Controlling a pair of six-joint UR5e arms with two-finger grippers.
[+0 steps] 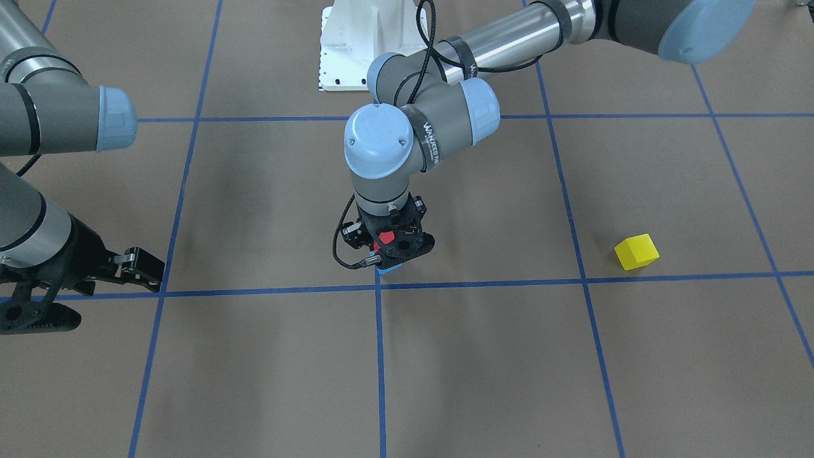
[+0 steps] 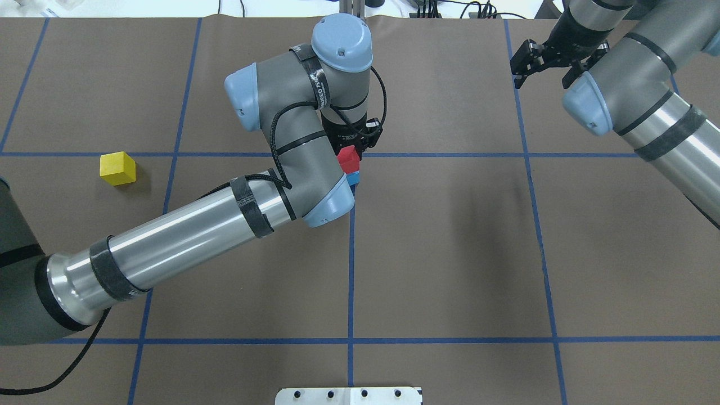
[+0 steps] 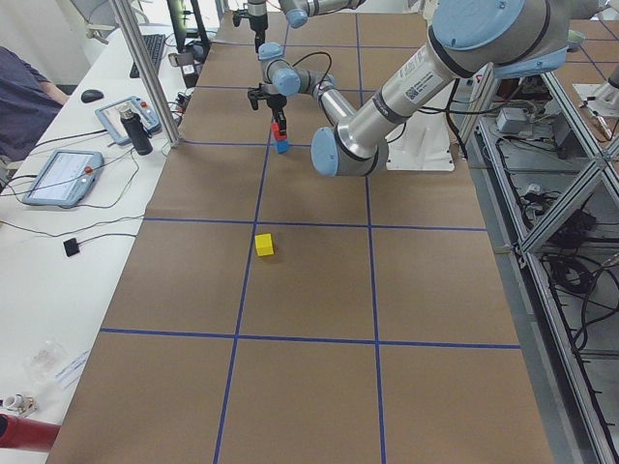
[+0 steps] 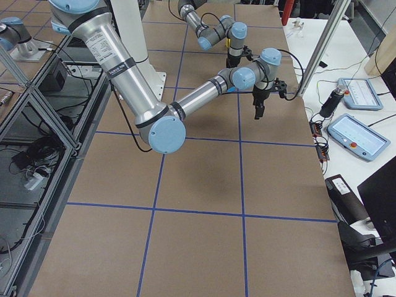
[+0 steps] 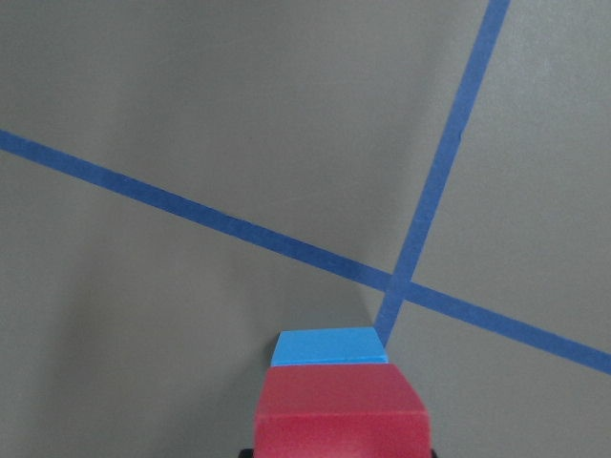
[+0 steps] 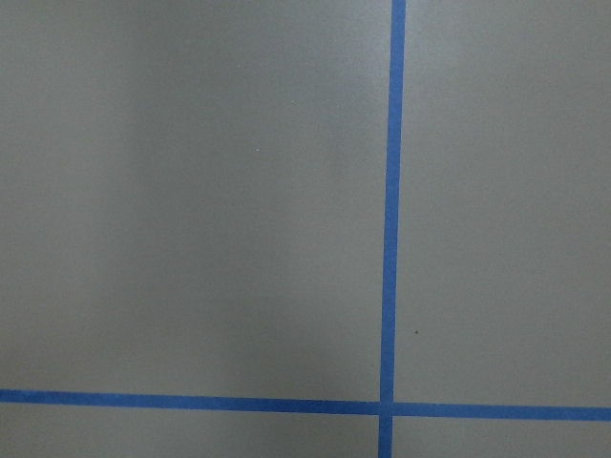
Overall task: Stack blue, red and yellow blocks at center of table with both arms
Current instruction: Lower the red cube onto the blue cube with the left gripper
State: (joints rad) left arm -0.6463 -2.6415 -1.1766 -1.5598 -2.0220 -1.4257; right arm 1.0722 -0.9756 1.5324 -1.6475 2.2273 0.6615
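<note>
- The left hand (image 2: 353,147) hangs over the middle of the overhead view, at the crossing of the blue tape lines (image 2: 350,270). As far as I can make out, it is clamped on the red block (image 2: 349,159).
- Directly beneath the red block sits the blue block (image 2: 352,179), on the bench (image 2: 450,253) just beside the tape crossing. From the left wrist view the two look lined up, but I cannot tell whether red rests on blue or sits a touch above it.
- So I'd judge the second tier is being set down: blue is placed, red is nearly there and not yet let go.
- The yellow block (image 2: 117,168) lies alone at the left of the overhead view, well apart from the stack and untouched; it is left to do.
- The right hand (image 2: 544,70) is at the upper right, its fingers apart and holding nothing.
</note>
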